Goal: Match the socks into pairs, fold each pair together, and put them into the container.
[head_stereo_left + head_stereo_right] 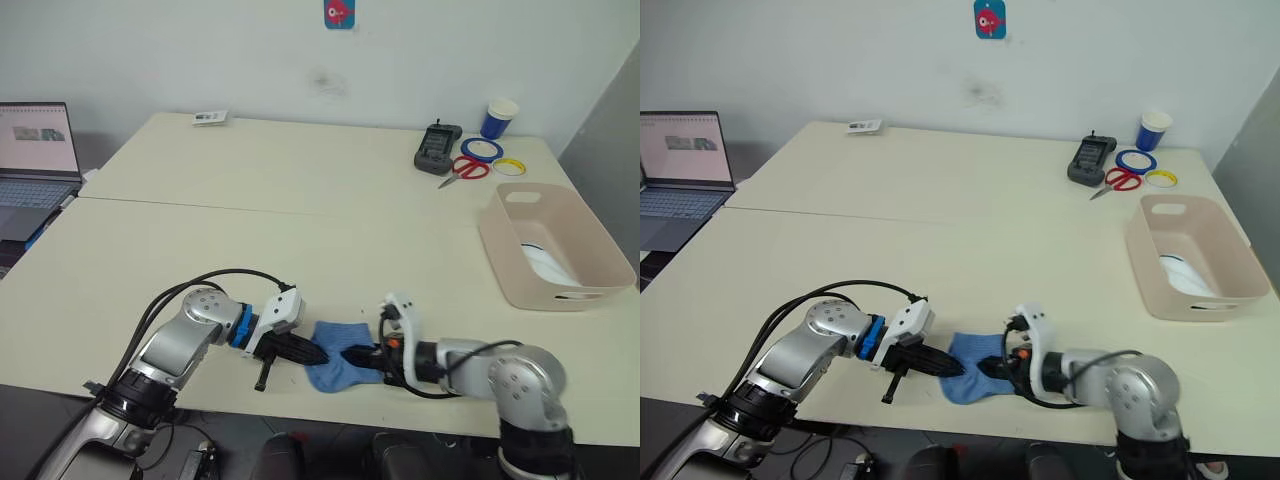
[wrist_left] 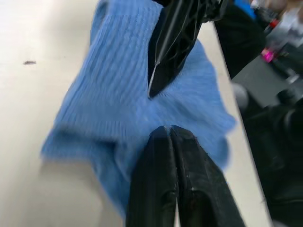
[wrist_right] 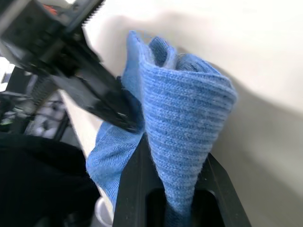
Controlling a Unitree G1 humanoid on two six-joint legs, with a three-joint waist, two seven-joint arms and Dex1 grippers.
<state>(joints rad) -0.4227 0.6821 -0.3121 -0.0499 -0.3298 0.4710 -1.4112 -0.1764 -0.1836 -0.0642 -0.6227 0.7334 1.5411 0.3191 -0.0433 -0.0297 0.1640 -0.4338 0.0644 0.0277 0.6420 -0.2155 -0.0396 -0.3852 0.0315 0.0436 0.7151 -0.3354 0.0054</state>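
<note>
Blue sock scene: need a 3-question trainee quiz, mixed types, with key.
1. True or false: the pink tub has something white in it.
2. Pick one. What does the right pincer clamp? A) the blue sock B) red scissors C) a paper cup
3. Fill in: the left pincer, at the sock's other side, has its two black fingers ___ (open or shut).

Key: 1 true; 2 A, the wrist view shows the knit bunched between its fingers; 3 shut.
</note>
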